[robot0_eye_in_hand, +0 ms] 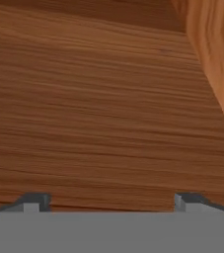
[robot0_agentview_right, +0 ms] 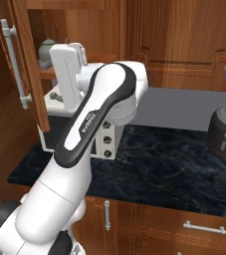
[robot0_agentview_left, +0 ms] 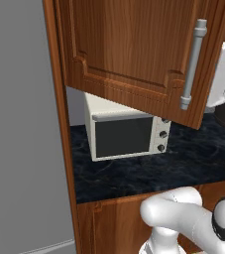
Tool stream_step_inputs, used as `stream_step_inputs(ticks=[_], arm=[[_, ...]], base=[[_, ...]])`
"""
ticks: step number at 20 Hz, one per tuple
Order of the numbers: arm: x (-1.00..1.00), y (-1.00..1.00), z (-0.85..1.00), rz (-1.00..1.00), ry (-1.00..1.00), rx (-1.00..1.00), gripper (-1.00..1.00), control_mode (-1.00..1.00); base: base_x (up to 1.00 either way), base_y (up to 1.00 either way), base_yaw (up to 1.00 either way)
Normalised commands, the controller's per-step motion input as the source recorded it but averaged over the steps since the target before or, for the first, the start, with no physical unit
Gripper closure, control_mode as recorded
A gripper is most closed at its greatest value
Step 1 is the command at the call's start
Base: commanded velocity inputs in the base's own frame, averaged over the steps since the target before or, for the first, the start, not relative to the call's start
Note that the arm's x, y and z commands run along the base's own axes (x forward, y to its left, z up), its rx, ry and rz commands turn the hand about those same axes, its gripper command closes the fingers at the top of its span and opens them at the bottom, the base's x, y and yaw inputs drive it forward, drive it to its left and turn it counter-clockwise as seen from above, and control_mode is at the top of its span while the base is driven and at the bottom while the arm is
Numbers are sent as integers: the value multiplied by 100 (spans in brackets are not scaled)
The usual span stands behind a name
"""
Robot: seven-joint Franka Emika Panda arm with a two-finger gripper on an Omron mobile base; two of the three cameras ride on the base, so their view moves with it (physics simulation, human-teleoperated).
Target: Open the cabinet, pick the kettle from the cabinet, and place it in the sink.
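One step done: cabinet door stands open. Kettle sits on its shelf. Hand behind the open door, fingers spread wide, holding nothing. Next, judged: push the door further open

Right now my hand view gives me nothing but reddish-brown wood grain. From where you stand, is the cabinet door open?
Observer: Yes. In the right base view the reddish-brown wooden cabinet door stands swung out, and the shelf behind it is exposed.
Operator: Can you see the kettle?
Observer: The small grey-green metal kettle sits upright on that shelf, between the open door and the white arm.
Operator: What is underneath, if I drop low?
Observer: A white boxy microwave stands on the dark marbled counter, directly below the cabinet.
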Motion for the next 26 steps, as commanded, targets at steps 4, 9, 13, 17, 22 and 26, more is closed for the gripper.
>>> stream_step_inputs(ticks=[4, 9, 13, 17, 22, 26], arm=[[-25, 29, 0, 21, -16, 0, -100, -100], [-41, 26, 0, 15, -15, 0, -100, -100], [-57, 28, 0, 6, -21, 0, -100, -100], [-55, 29, 0, 0, -30, 0, -100, -100], [-33, 33, 0, -12, -22, 0, -100, -100], [-20, 37, -2, -25, -15, 1, -100, -100]], base=[[0, 0, 0], [0, 0, 0], [0, 0, 0], [0, 0, 0], [0, 0, 0], [0, 0, 0]])
